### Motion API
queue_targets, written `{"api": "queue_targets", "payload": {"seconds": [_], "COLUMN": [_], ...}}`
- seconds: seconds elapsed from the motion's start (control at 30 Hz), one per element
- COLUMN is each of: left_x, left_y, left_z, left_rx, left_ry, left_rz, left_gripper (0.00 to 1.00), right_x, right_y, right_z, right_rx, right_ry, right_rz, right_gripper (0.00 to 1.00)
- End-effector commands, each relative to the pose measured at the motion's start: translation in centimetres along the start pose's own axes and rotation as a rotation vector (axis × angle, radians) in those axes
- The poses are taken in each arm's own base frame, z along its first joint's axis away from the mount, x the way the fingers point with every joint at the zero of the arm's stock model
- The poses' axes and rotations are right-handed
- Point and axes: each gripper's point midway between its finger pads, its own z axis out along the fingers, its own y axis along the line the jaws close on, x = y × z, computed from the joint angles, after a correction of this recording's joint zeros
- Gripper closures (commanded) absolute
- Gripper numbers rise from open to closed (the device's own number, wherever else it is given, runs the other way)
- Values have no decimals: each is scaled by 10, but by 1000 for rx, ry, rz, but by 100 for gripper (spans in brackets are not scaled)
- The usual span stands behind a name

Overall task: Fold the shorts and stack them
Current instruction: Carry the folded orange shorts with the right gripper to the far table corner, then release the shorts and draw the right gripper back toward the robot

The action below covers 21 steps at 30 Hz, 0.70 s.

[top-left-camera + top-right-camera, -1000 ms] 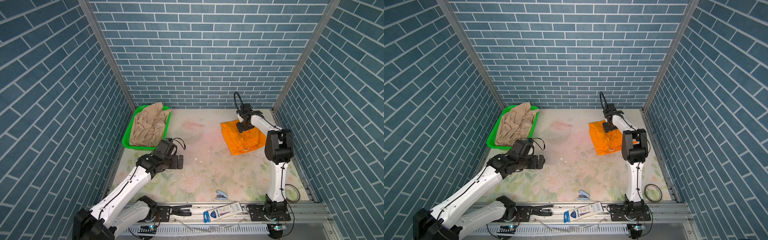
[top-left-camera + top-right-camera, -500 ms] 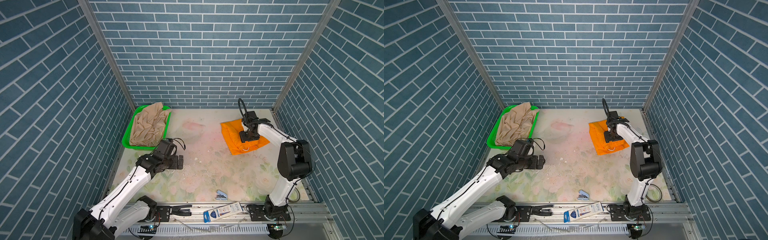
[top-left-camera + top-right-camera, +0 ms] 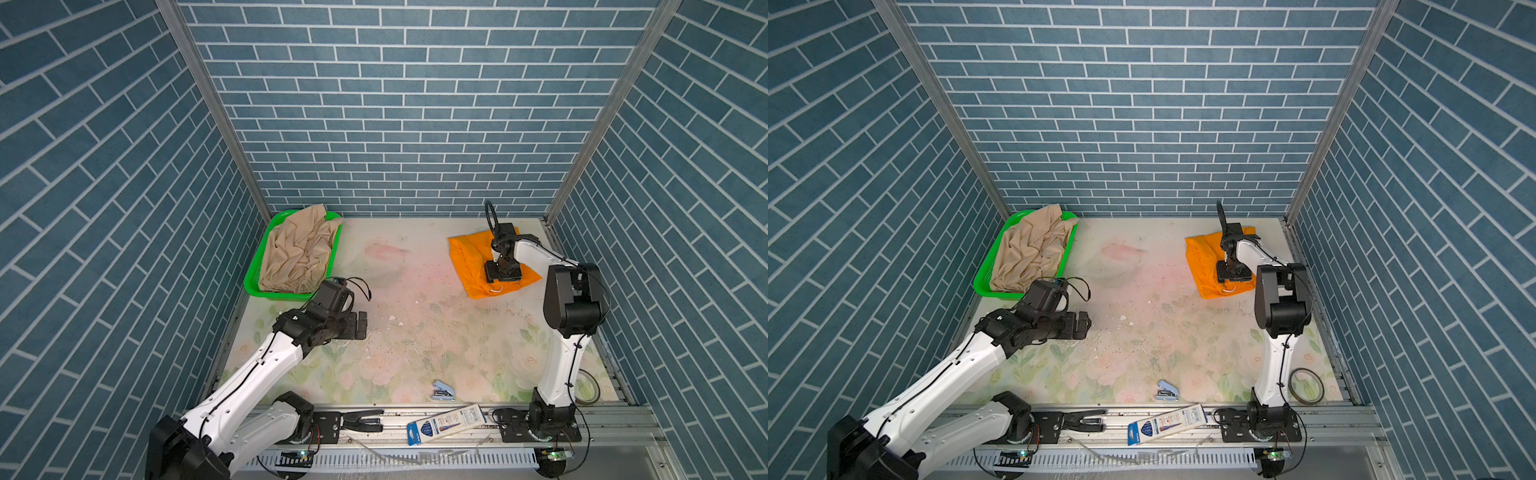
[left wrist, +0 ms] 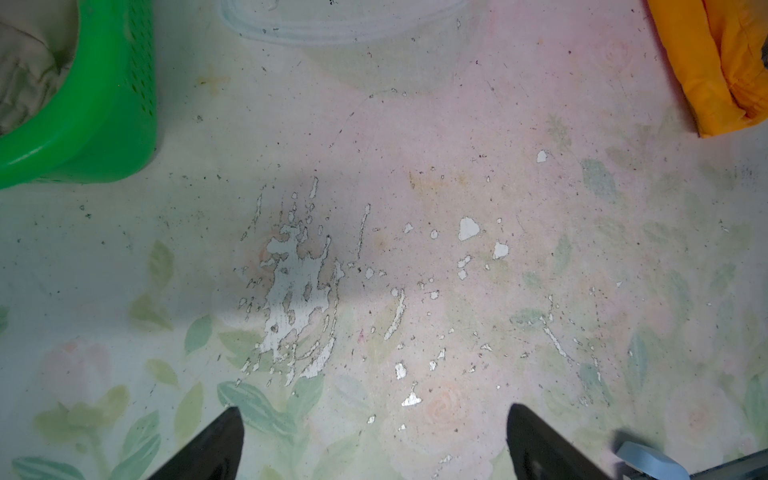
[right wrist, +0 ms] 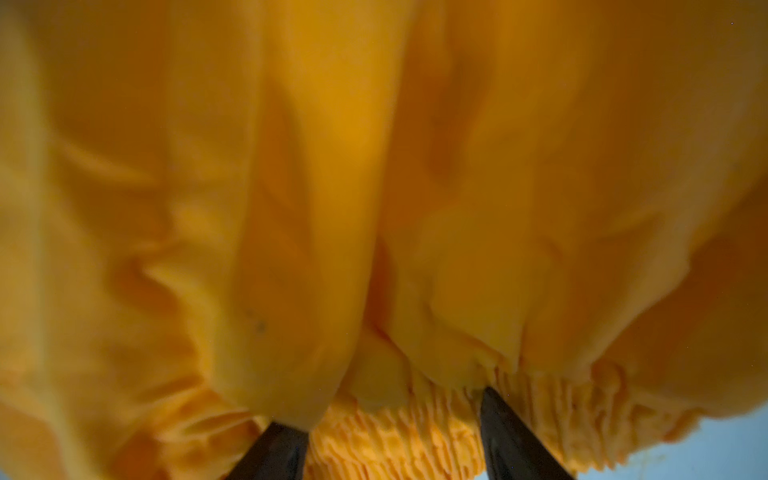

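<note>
**Right tool on the orange pair**

In both top views the orange shorts (image 3: 467, 255) lay folded on the tabletop (image 3: 415, 332), the right tool (image 3: 503, 272) down on them. The beige shorts (image 3: 297, 253) sat heaped in the green basket (image 3: 252, 277).

Left wrist view: the left tool (image 4: 372, 415) hung spread wide above the tabletop.

Right wrist view: its fingers (image 5: 511, 436) stood apart astride the waistband (image 5: 395, 444); whether they pinched it was unclear.

Pressing the fold flat before lifting off seemed best.

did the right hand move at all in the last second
Yes. The right hand has slid across the orange shorts, away from the back wall and toward the near edge of the cloth.
</note>
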Motion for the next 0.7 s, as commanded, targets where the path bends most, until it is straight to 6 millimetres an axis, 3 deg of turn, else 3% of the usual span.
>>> {"api": "queue_targets", "payload": {"seconds": [0.0, 0.23, 0.43, 0.57, 0.67], "left_x": [1, -7, -15, -20, -35], "left_y": [5, 7, 11, 12, 17], "left_z": [2, -5, -10, -14, -26], "left_rx": [-12, -16, -25, -28, -57], "left_ry": [-8, -46, -55, -69, -102], "left_rz": [-13, -27, -41, -42, -36], "left_gripper": [0, 0, 0, 0, 0], "right_x": [-14, -44, -45, -44, -57], "right_y": [-17, -43, -55, -52, -48], "right_z": [18, 32, 26, 14, -22], "right_rx": [38, 73, 48, 20, -26], "right_ry": [11, 2, -19, -68, -193], "right_rz": [37, 88, 157, 175, 187], "right_gripper": [34, 34, 34, 34, 34]}}
